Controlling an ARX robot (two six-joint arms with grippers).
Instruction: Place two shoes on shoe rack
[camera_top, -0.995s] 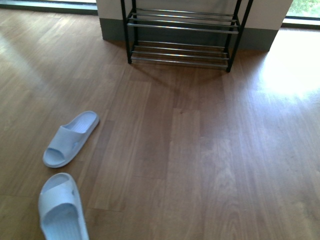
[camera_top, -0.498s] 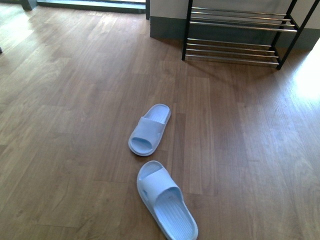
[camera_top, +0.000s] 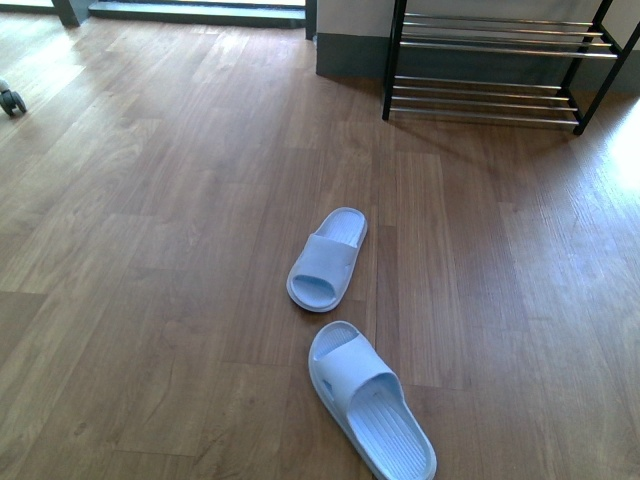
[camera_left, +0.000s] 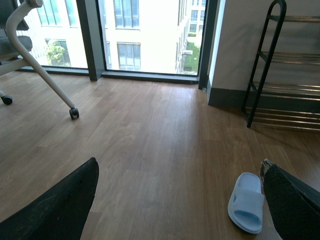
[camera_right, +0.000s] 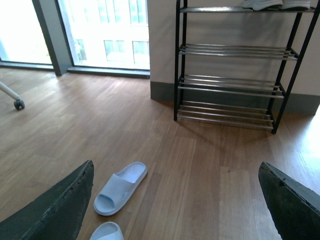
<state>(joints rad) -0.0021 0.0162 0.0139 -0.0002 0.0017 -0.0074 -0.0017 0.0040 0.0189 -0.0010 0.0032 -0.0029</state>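
**A:** Left gripper (camera_left: 179, 172) status?

**B:** Fingers spread wide, nothing between them, no contact with anything. Right gripper (camera_right: 175, 170) is the same, fully apart and empty. Both hang above the floor (camera_top: 150, 250).

**A:** Where are the shoes?

**B:** Two pale blue slides, both sole-down on the wood. The far slide (camera_top: 327, 260) and near slide (camera_top: 372, 405) have a small gap between them, toe ends facing each other. The shoe rack (camera_top: 480, 102) stands against the wall, well apart from them, ahead and to the right. Nothing on the tiers the front view shows.

**A:** Handling?

**B:** My read is moulded foam, so light, bendy and not fragile. The surface looks matte, so I don't expect much slip.

**A:** Grasp point?

**B:** The strap band. One finger goes under the arch and one on top, pinching near its middle so the slide hangs level. The sole edge is the fallback, but it would likely flex and twist.

**A:** Risk?

**B:** The rack bars are thin chrome. Lay the sole flat across several of them, or it may tip.
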